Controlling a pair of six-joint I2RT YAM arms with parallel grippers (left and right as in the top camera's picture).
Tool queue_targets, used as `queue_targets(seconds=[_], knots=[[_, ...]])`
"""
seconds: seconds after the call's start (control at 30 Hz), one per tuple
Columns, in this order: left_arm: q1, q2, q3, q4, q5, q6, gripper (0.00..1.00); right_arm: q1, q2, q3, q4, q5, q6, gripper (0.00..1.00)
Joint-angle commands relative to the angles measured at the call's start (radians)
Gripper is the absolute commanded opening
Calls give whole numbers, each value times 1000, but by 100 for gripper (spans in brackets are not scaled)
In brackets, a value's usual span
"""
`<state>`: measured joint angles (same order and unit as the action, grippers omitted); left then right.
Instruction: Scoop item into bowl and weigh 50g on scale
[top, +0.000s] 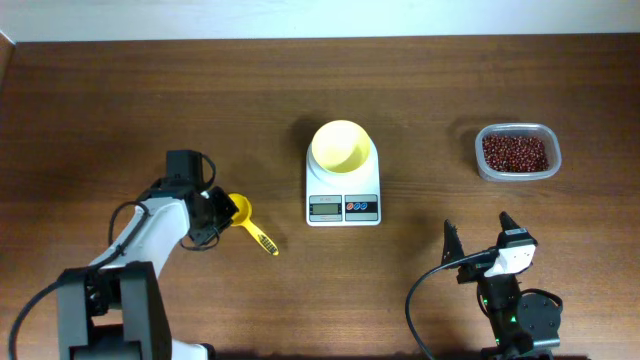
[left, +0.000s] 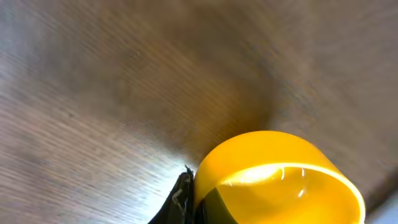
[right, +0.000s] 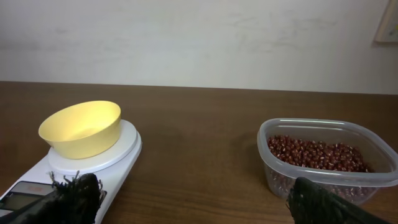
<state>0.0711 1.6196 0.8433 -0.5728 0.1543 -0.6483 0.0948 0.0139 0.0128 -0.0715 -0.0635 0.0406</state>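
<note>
The pale-yellow bowl (top: 341, 146) stands empty on the white scale (top: 343, 208); both also show in the right wrist view, bowl (right: 81, 129) and scale (right: 121, 162). The red-brown beans (top: 515, 152) (right: 314, 154) fill a clear container at the right. A yellow scoop (top: 247, 218) is held by my left gripper, left of the scale. My left gripper (top: 218, 212) is at its cup end; in the left wrist view one black finger (left: 196, 186) presses the outside of the cup wall (left: 273, 180) and a dark shape sits inside it. My right gripper (top: 479, 232) (right: 199, 205) is open and empty, in front of the scale and the container.
The clear plastic container (top: 548, 140) (right: 323, 124) sits at the right of the brown wooden table (top: 130, 100). A pale wall runs behind the table's far edge. Both arm bases stand at the table's near edge.
</note>
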Motion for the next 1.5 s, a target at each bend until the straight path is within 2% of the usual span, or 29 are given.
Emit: queue_targets(seconds=[0.0,0.2,0.53,1.2,1.23,1.27,1.33,1.37,1.43,1.47], knots=[[-3,-63,127,-50,-5,5,0,9,-8,-7,-3,12,-7,99],[-3,-130,214,-106,-32,-2,0,9,-8,-7,-3,12,-7,99],[-3,-156,227,-173,-47,-197,0,9,-8,-7,-3,12,-7,99],[-3,-156,299,-201,-91,-216,0,9,-8,-7,-2,-5,-2,99],[-3,-156,299,-201,-91,-216,0,9,-8,-7,0,-21,15,99],[-3,-156,299,-204,-91,-223,0,9,-8,-7,2,-43,103,99],[-3,-156,299,-207,-91,-227,0,9,-8,-7,3,-64,334,99],[-3,-156,299,-207,-91,-227,0,9,-8,-7,6,-94,517,99],[-3,-156,299,-207,-91,-233,0,9,-8,-7,12,-148,699,99],[-3,-156,299,-207,-91,-235,0,9,-8,-7,16,-167,738,99]])
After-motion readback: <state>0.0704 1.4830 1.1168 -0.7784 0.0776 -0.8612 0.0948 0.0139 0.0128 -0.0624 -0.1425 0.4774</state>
